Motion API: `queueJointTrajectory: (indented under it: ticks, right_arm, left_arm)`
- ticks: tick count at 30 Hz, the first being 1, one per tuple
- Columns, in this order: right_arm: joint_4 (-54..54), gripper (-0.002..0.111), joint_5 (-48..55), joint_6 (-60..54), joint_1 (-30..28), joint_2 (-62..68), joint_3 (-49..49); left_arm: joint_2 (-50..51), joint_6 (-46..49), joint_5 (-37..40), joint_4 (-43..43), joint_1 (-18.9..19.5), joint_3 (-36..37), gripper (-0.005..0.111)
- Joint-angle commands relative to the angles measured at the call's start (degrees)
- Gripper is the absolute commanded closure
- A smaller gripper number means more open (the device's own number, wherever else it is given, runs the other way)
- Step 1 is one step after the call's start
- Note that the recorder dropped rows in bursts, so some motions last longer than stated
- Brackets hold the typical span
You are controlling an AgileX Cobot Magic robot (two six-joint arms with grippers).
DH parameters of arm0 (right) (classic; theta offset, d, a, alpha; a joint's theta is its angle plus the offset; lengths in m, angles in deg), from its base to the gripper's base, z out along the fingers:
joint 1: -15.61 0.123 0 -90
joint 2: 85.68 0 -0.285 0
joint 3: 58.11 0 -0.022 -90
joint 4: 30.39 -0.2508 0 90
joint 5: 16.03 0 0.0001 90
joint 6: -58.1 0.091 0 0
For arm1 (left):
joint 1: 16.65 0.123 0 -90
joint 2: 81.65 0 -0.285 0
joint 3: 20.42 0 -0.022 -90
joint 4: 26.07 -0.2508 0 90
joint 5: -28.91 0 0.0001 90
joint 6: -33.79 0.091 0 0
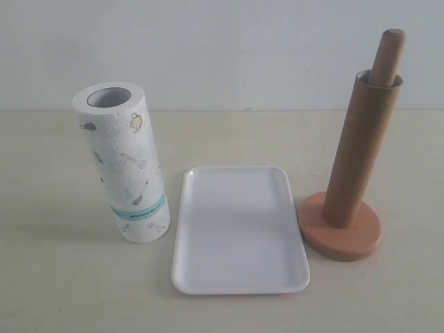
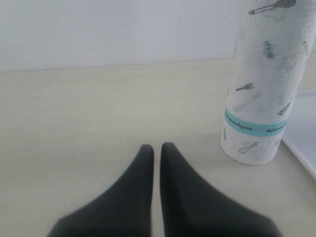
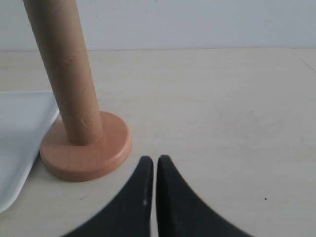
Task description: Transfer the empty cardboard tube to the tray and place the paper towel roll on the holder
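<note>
The brown cardboard tube (image 1: pixel 359 156) stands slipped over the pole of the wooden holder (image 1: pixel 340 239) at the right; the pole's rounded tip (image 1: pixel 388 55) sticks out above it. The white tray (image 1: pixel 238 232) lies flat in the middle with nothing in it. At the left the printed paper towel roll (image 1: pixel 126 166) stands upright on the table. Neither gripper shows in the exterior view. My left gripper (image 2: pixel 157 148) is shut, well above the table, with the roll (image 2: pixel 264 94) standing apart from it. My right gripper (image 3: pixel 153 160) is shut near the holder's base (image 3: pixel 86 153) and the tube (image 3: pixel 64 69).
A pale wall runs behind the beige table (image 1: pixel 69 277). The tray's edge shows beside the roll (image 2: pixel 301 143) and beside the holder's base (image 3: pixel 19 133).
</note>
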Motion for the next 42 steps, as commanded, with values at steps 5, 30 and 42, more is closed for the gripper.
queueJointTrajectory:
  ticks: [5,30,42]
  right_arm:
    - [-0.03,0.106,-0.76,-0.04,-0.32,-0.24,-0.02]
    - [-0.03,0.106,-0.7,-0.04,-0.32,-0.24,-0.02]
    - [-0.03,0.106,-14.58,0.6,-0.32,-0.24,-0.02]
  left_arm:
    - [-0.15,0.18,-0.03,0.39,0.09,0.17,0.103]
    - [-0.15,0.18,-0.03,0.39,0.09,0.17,0.103]
    - [-0.15,0.18,-0.03,0.39,0.09,0.17,0.103]
